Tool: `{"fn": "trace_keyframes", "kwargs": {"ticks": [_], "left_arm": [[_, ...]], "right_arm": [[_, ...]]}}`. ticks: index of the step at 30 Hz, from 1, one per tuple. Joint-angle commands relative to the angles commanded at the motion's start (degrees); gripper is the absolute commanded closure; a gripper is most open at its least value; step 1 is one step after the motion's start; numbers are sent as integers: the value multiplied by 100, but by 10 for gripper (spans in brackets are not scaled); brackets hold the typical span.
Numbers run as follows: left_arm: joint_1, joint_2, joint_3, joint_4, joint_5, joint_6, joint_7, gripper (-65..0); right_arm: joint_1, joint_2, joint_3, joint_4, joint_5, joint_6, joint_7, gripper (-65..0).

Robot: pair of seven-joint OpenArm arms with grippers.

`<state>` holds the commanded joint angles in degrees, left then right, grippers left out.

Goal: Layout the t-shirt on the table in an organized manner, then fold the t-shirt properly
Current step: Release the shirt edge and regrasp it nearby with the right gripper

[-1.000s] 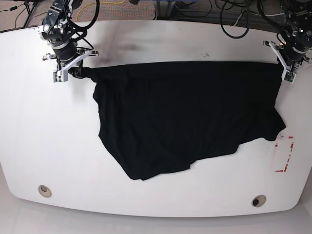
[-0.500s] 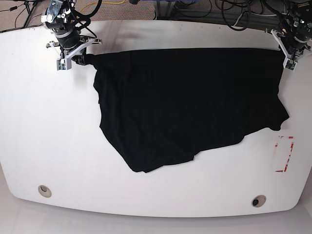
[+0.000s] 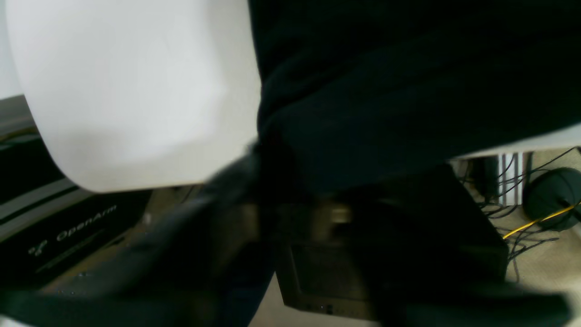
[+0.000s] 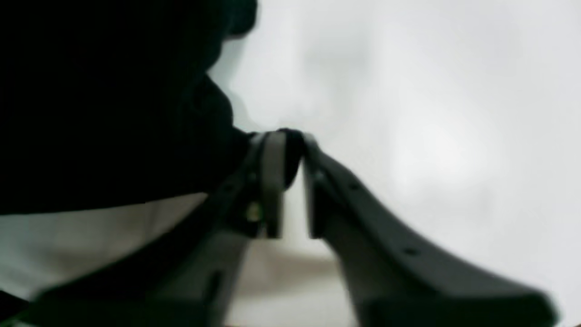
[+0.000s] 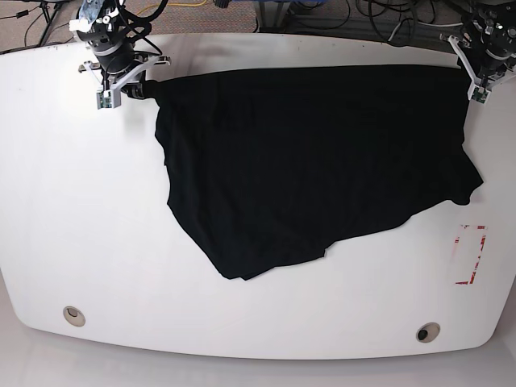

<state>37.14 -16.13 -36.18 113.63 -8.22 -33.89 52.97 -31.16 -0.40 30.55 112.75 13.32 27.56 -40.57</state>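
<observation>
The black t-shirt point(image 5: 314, 153) lies spread on the white table point(image 5: 81, 201), its top edge stretched along the far side and its lower edge uneven and slanted. No print or lettering shows. My right gripper point(image 5: 137, 89) is shut on the shirt's far left corner. In the right wrist view its fingers point(image 4: 272, 172) pinch a bunch of black cloth point(image 4: 113, 113). My left gripper point(image 5: 471, 81) holds the far right corner. In the left wrist view the cloth point(image 3: 386, 91) runs into the dark, blurred gripper point(image 3: 268, 154).
A red tape rectangle point(image 5: 472, 254) lies near the right edge, just below the shirt's right corner. Two grommet holes point(image 5: 73, 315) point(image 5: 428, 332) sit near the front edge. Cables and equipment lie beyond the far edge point(image 5: 322, 16).
Both grippers have moved toward the table's far edge, dragging the t-shirt with them. The shirt's lower right corner has slid off the red tape rectangle.
</observation>
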Motion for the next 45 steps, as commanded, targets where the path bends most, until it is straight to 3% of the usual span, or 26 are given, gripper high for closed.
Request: {"fn": "trace_keyframes", "kwargs": {"ticks": [4, 7, 17, 21, 26, 33, 35, 39, 45], "left_arm": [[0, 70, -193, 18, 0, 9, 0, -407], [-35, 114, -325, 9, 0, 9, 0, -431], [-149, 123, -914, 53, -44, 9, 0, -438], [-492, 123, -1266, 53, -44, 0, 0, -439], [-800, 114, -1363, 53, -26, 0, 9, -439], [-923, 105, -1424, 53, -9, 0, 211, -439], [-923, 105, -1538, 53, -18, 0, 167, -439], [-993, 105, -1618, 26, -35, 0, 70, -439], [-1371, 114, -1626, 26, 0, 0, 88, -439]], "right_arm": [[18, 18, 0, 0, 0, 0, -88, -442], [35, 26, 0, 70, 9, 0, -79, -504], [264, 88, 35, 299, 0, 9, -79, -482], [519, 308, 26, 281, 62, 9, -79, -482], [1064, 308, 0, 246, 18, 9, -114, -482], [1582, 308, 0, 255, 62, 18, -949, -484], [1626, 281, 0, 255, 70, 88, -1029, -484], [1714, 88, -18, 176, 53, 413, -1037, -485], [1934, -62, -18, 26, -97, 448, -1345, -484]]}}
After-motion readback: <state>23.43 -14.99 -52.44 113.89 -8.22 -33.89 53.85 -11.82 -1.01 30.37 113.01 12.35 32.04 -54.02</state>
